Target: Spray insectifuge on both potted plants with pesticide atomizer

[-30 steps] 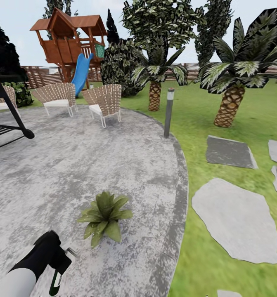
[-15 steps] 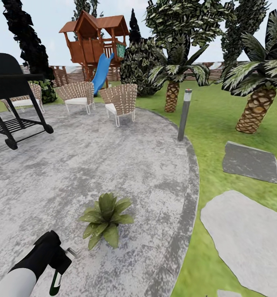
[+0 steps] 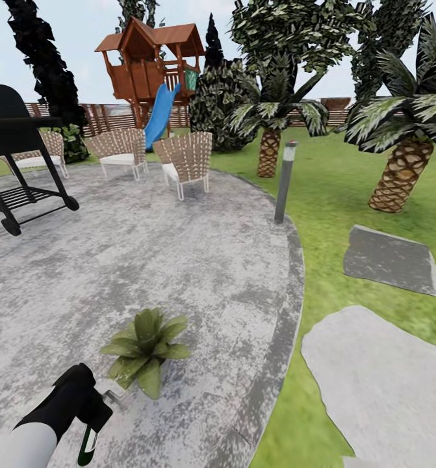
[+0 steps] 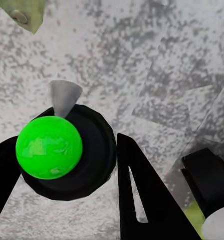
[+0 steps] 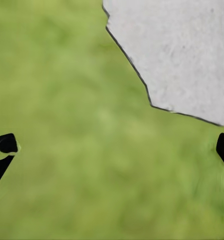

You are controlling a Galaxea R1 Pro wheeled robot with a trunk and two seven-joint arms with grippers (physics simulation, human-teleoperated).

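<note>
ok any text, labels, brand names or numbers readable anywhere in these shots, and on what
None can be read.
The pesticide atomizer, held in the left gripper, shows a white patch in the head view, too small and blurred to tell whether it carries words.
The grill, the chairs, the playhouse and the lamp post show no lettering.

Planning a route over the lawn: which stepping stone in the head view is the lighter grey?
The nearer stepping stone, bottom right: pale grey and larger. The farther stone, towards the right palm, is darker grey.
</note>
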